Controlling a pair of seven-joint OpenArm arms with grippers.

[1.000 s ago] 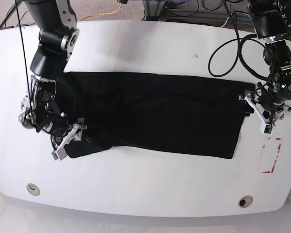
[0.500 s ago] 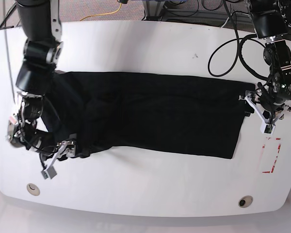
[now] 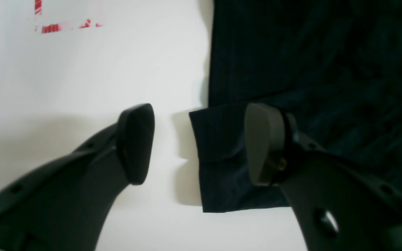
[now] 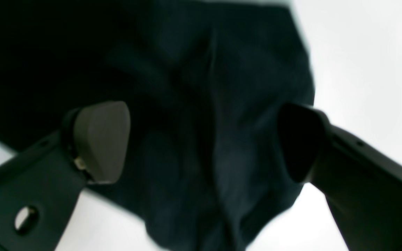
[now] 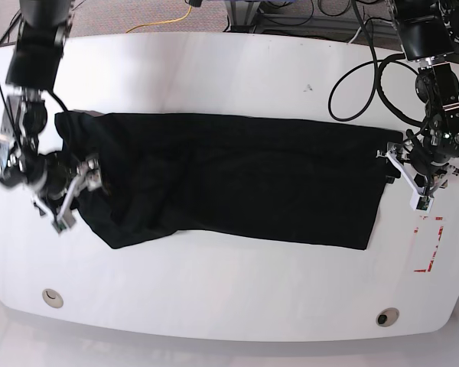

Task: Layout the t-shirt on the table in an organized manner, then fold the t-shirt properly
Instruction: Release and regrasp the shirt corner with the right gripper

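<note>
White table [image 5: 237, 69] carries our black t-shirt [image 5: 237, 180] spread across its middle. Our left gripper [image 3: 197, 143] gapes around its sleeve edge; our right gripper [image 4: 201, 139] gapes wide over its opposite end.

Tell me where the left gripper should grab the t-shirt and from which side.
Take the small flap of the t-shirt jutting past its straight edge, coming in from the bare table side; the open left gripper already straddles it, probably an easy pinch.
</note>
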